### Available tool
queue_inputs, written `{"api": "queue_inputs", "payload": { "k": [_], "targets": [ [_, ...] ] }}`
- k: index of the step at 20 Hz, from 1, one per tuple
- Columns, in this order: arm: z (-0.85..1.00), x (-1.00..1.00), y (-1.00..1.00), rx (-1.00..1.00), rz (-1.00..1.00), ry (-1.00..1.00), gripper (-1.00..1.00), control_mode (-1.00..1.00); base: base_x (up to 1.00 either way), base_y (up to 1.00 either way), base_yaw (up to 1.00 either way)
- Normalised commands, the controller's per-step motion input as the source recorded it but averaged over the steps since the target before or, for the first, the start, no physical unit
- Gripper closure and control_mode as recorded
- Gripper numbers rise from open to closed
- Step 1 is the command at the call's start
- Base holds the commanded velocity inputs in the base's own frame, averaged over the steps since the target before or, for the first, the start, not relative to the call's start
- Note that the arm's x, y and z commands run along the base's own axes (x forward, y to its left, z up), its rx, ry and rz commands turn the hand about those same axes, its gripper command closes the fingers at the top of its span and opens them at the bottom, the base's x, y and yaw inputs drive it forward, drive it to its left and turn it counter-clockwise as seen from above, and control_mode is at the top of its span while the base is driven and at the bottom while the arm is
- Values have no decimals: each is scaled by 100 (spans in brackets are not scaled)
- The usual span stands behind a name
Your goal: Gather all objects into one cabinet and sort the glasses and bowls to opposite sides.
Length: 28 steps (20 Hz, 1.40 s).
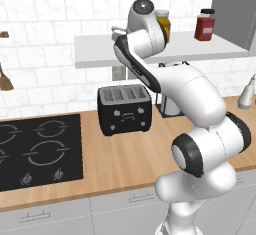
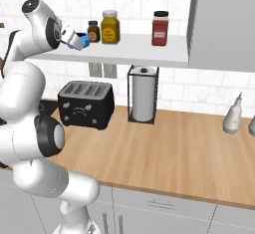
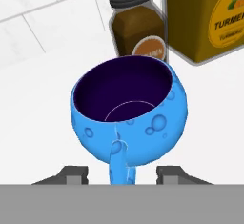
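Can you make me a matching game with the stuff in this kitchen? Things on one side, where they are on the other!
Things:
1. bright blue round mug with a dark inside
2. black four-slot toaster
3. white paper towel roll in a black wire holder
4. red-filled jar with a dark lid

Places:
A. wooden counter, right of the toaster
B. shelf, right of the yellow turmeric jar
C. wooden counter, beside the stove
D. shelf, at the end effector

Pairs: 1-D, 2-C, 3-A, 4-B

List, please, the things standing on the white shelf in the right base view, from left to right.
Small blue mug → small brown jar → yellow turmeric jar → red-filled jar.
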Motion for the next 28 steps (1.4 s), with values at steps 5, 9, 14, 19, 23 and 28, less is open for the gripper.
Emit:
{"api": "queue_inputs", "payload": {
  "k": [5, 9, 14, 19, 23, 28],
  "targets": [
    [-7, 7, 0, 0, 0, 0, 100, -100, 0, 0, 0],
    [-11, 18, -10, 0, 0, 0, 100, -100, 0, 0, 0],
    [0, -20, -20, 0, 3, -4, 100, -100, 0, 0, 0],
    [0, -94, -20, 0, 11, -10, 100, -100, 0, 0, 0],
    [0, -100, -26, 0, 21, -12, 100, -100, 0, 0, 0],
    [0, -100, -33, 0, 33, -6, 100, -100, 0, 0, 0]
  ]
}}
